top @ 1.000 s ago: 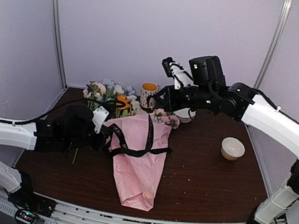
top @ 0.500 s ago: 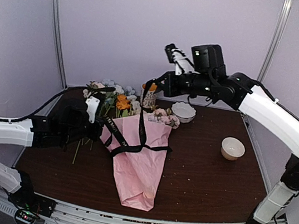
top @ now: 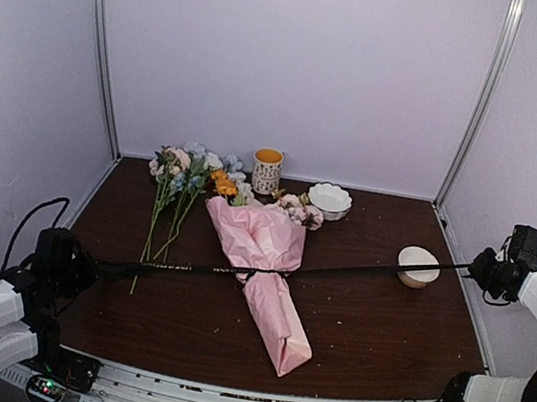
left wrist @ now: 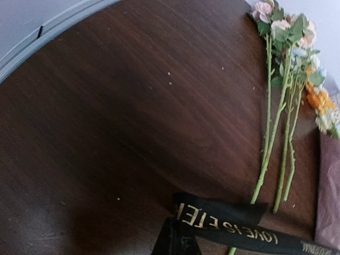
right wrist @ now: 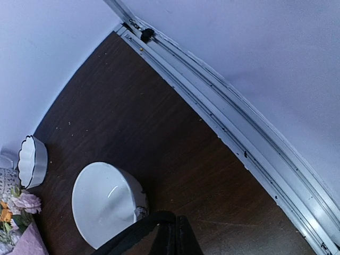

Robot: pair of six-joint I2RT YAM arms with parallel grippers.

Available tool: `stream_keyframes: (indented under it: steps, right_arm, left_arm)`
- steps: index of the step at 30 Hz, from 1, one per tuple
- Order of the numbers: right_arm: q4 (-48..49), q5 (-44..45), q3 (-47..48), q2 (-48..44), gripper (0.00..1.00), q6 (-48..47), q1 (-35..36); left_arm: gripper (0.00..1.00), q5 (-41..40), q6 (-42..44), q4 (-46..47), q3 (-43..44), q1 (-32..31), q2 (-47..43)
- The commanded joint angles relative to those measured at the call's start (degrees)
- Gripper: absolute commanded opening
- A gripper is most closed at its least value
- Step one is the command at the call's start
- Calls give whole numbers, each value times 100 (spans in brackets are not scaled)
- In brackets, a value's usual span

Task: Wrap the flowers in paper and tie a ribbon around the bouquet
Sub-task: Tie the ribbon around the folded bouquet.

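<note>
– Since the earlier look, the bouquet, a cone of crinkled pale pink paper with pink and white blooms at its wide end, has been pinched narrow at the waist. Its tip now points to the near right. The long, flat black ribbon that lay slack over it is drawn into one straight line across that waist.

– Who's holding it?

– Both arms, which have pulled back from above the bouquet. The left end effector is far to the bouquet's left, clenched on one ribbon end. Its wrist view shows gold lettering on the band right at the fingers. The right end effector is far to the bouquet's right, clamped on the other end.

– Which step, then?

– Cinching, I'd say. Wrapping looks done and the tie is being tightened. Whether a real knot sits at the waist, I can't tell.

– And next?

– Probably bringing both ends back toward the bouquet for a second crossing or a bow. The pull should be even so the cone isn't dragged over the dark brown desk. Right of the bouquet the taut band passes over a plain white bowl and might catch it. Left of the bouquet lie loose green-stemmed flowers, and their stalk ends reach the ribbon's line.
</note>
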Motion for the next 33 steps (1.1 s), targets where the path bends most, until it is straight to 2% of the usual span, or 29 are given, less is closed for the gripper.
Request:
stream_keyframes:
  steps: [1, 5, 10, 16, 17, 18, 20, 22, 27, 30, 32, 33]
  right_arm:
    - [869, 247, -85, -105, 0, 237, -877]
    - [794, 371, 51, -3, 0, 214, -1226]
    - [788, 552, 57, -118, 0, 177, -1429]
    - [796, 428, 70, -84, 0, 128, -1494]
    - [753, 534, 106, -185, 0, 32, -1291]
    - [729, 673, 197, -292, 0, -113, -799]
    - [619, 1008, 458, -433, 0, -524, 259]
    - [527, 1150, 810, -539, 0, -799, 1131]
    - [602, 351, 1931, -553, 0, -1116, 2847]
    - [410, -148, 2767, -318, 0, -1702, 4116]
    - [290, -475, 3263, -152, 0, -2009, 4897]
    - [245, -598, 3524, -54, 0, -2113, 5262]
  left_arm:
    - [0, -21, -488, -718, -114, 1048, -677]
    - [0, 124, -164, -915, -66, 1992, -1008]
    - [0, 677, 386, -900, 96, 2992, -598]
    - [0, 943, 809, -831, 260, 3271, -468]
    - [0, 1139, 943, -735, 256, 3261, -519]
    - [0, 1389, 1102, -565, 260, 3193, -562]
    - [0, 1185, 1275, -458, 407, 2534, -637]
    - [0, 387, 1457, -632, 693, 1379, -682]
    - [1, -299, 2191, -109, 1563, -1258, -162]
    - [19, -1434, 3059, -132, 2409, -3064, 887]
    - [35, -1701, 3901, -134, 3090, -4013, 1731]
    - [46, -1648, 4431, -137, 3420, -4401, 2126]
